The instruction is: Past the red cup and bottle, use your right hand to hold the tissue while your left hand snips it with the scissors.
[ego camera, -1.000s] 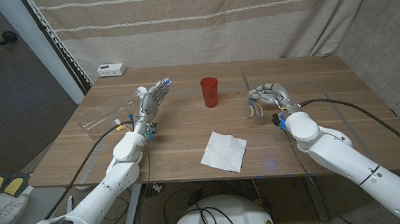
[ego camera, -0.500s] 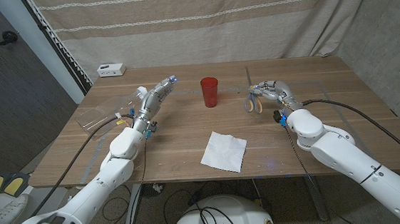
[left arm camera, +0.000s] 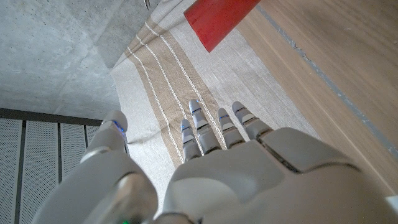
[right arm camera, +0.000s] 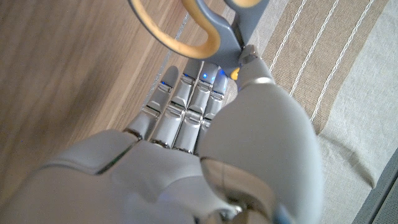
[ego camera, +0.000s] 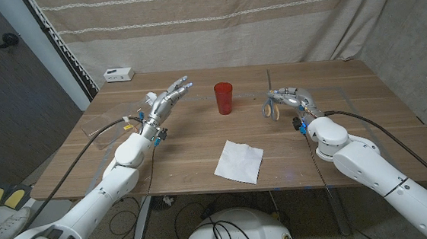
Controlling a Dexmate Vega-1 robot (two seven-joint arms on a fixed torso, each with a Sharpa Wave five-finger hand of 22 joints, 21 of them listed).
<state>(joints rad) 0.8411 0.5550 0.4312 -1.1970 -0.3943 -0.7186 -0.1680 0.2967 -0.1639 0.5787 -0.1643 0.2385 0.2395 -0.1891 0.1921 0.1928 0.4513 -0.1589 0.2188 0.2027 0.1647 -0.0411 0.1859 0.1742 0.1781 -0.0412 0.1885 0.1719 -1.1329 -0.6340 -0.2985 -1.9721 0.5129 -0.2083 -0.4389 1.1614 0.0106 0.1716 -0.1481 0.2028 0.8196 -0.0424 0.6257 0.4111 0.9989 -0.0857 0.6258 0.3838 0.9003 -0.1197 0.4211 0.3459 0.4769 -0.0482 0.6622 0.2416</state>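
The red cup (ego camera: 224, 98) (left arm camera: 217, 18) stands upright at the table's far middle. A white tissue (ego camera: 239, 162) lies flat near the front edge. A clear bottle (ego camera: 101, 126) lies on its side at the far left, partly behind my left arm. My left hand (ego camera: 166, 99) (left arm camera: 249, 174) is raised between bottle and cup, fingers spread, holding nothing. Scissors (ego camera: 271, 106) (right arm camera: 199, 31) with grey and yellow handles are held above the table right of the cup, blades pointing up. My right hand (ego camera: 294, 98) (right arm camera: 186, 149) grips them, thumb on the pivot and fingers by the handle loops.
A small white box (ego camera: 119, 74) sits at the table's back left corner. A striped curtain hangs behind the wooden table (ego camera: 366, 123). Cables trail from both arms across the table's sides.
My left hand has opened from curled to spread fingers and stretched toward the cup. The scissors have shifted and swung slightly with my right hand, blades now pointing straighter up.
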